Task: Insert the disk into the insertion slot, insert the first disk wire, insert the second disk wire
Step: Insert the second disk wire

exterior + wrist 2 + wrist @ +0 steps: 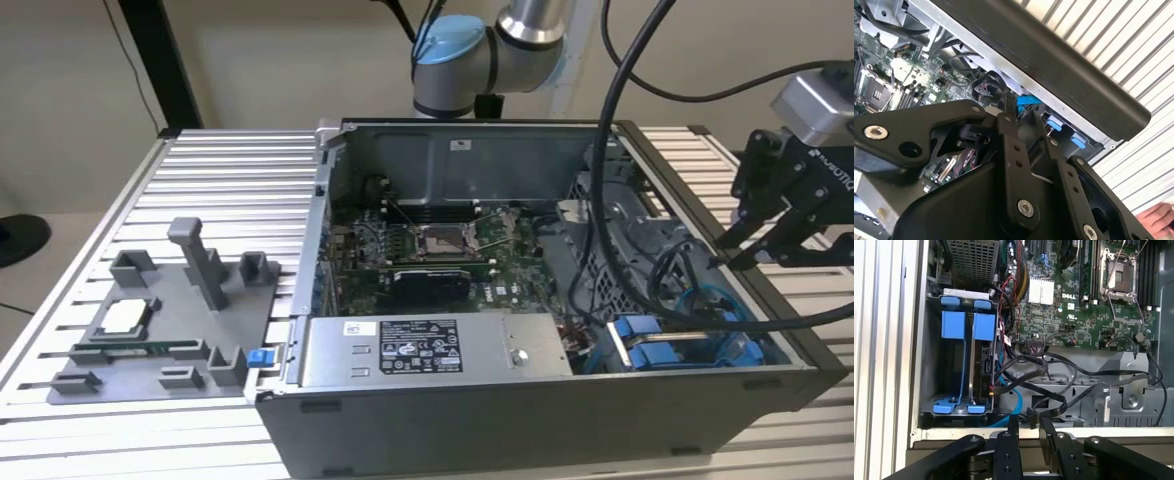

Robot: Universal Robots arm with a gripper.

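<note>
The disk [985, 365] sits edge-on in the insertion slot [934, 365] of the drive bay, its blue frame [983, 327] beside a second blue carrier [953, 325]. A blue wire [1015, 405] and black wires [1054, 370] lie loose beside the bay. In the exterior view the blue frames [654, 342] sit in the case's near right corner. My gripper [745, 255] hangs over the case's right rim, off to the side of the bay. In both wrist views the gripper [1029, 426] [1022, 125] has its black fingers a little apart, with nothing seen between them.
The open computer case [534, 420] stands on a slatted table. Inside are a motherboard [441, 250] and a grey power-supply box [427, 350]. A grey fixture tray [160, 320] with small parts lies at the exterior view's left. A person's hand [1156, 220] is near the table's edge.
</note>
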